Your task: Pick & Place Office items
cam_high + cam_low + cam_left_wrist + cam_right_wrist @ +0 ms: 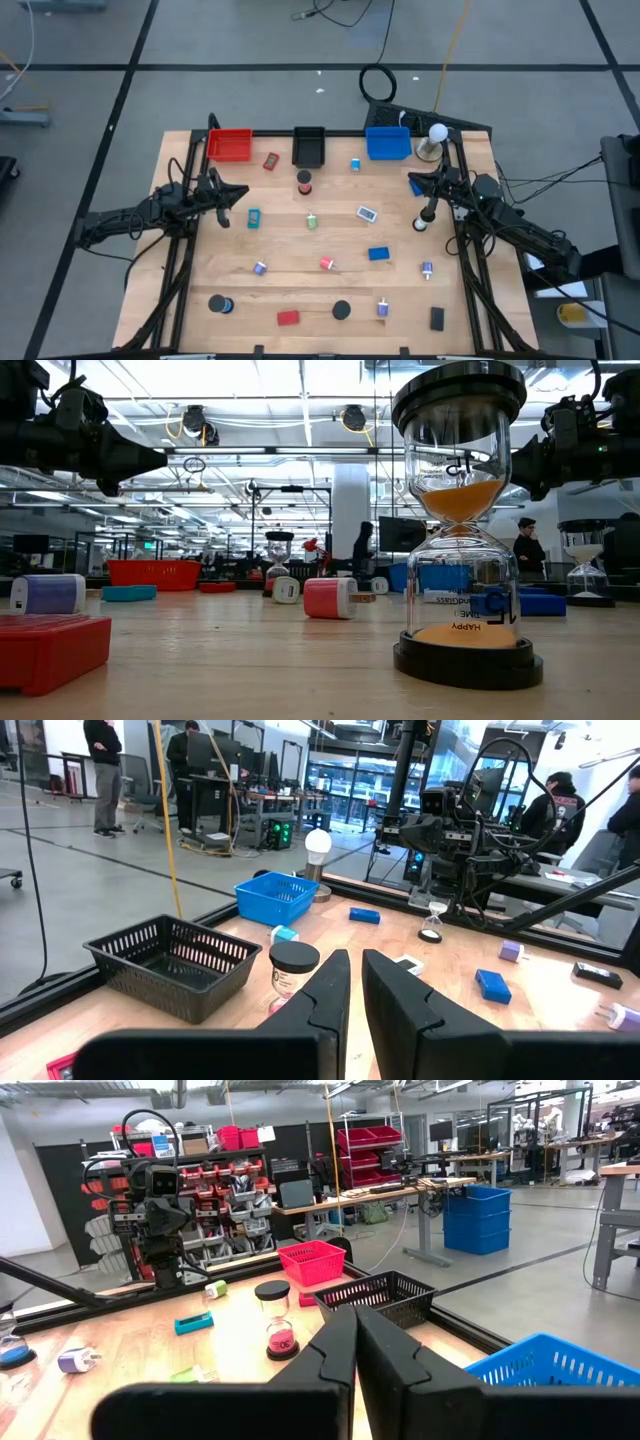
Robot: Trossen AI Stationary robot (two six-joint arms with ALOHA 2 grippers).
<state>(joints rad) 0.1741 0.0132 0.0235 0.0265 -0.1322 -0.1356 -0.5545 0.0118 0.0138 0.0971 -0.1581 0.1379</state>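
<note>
Red block [45, 648] cut off at the low view's left edge; distant office items [383, 308] too small to identify.
</note>
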